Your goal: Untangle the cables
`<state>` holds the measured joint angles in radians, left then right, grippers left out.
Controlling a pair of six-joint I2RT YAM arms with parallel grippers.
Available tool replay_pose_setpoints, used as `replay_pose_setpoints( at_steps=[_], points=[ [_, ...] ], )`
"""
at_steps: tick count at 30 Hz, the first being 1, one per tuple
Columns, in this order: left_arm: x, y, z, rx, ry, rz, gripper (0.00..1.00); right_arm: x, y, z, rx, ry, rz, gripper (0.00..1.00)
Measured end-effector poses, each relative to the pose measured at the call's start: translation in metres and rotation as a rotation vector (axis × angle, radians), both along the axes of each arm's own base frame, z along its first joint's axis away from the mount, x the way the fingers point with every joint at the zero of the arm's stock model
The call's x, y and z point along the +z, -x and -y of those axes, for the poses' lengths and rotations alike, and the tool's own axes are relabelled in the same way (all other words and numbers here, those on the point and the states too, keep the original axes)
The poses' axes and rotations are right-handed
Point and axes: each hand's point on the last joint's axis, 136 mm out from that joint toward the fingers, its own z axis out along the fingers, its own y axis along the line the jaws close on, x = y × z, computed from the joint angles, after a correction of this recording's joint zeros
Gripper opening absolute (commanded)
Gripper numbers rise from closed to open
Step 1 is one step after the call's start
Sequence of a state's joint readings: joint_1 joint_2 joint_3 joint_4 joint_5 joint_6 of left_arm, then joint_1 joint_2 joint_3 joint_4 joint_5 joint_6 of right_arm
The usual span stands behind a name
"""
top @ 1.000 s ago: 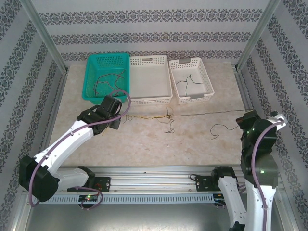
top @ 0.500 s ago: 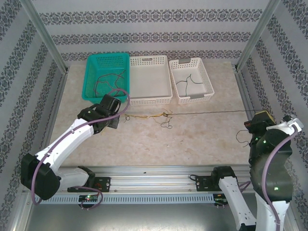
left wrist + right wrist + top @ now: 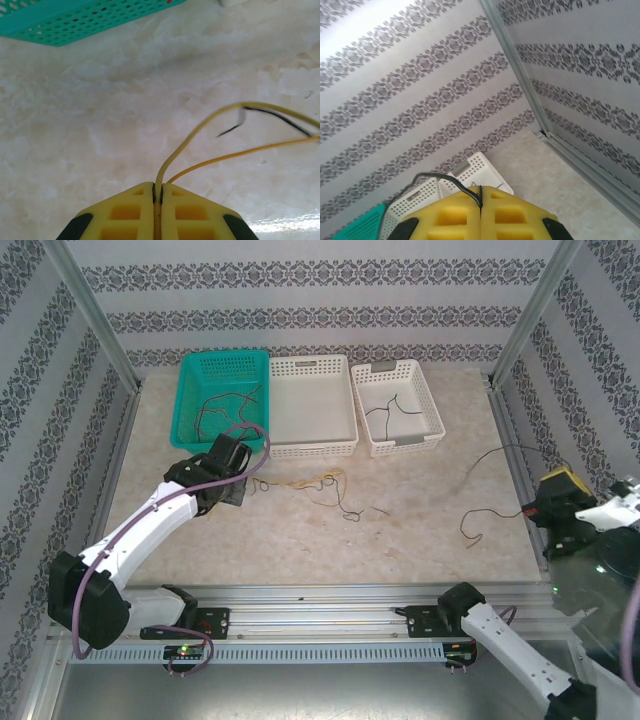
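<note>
Rear overhead; wrist close-ups, left downward, right upward; teal basket [image 3: 225, 355] shared.

You have two arms of glossy white shells and black joint housings, the left arm [image 3: 140, 532] and right arm [image 3: 510, 635] rising from the ribbed silver aluminium rail [image 3: 330, 602]. A thick mauve cable [image 3: 74, 635] runs along the left one above that rail. The left gripper [image 3: 157, 192] and right gripper [image 3: 481, 196] carry blocky yellow fingers [image 3: 127, 212] with square pockets and black pads.
</note>
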<state>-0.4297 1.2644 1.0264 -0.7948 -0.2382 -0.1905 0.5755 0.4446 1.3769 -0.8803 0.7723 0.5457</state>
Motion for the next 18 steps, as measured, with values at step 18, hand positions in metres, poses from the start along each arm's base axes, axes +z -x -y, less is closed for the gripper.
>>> replay_pose_setpoints(
  at_steps=[18],
  points=[
    [0.008,0.007,0.022,-0.072,0.083,0.007,0.00,-0.011,-0.054,-0.068,0.144,0.289,-0.066,0.00]
  ],
)
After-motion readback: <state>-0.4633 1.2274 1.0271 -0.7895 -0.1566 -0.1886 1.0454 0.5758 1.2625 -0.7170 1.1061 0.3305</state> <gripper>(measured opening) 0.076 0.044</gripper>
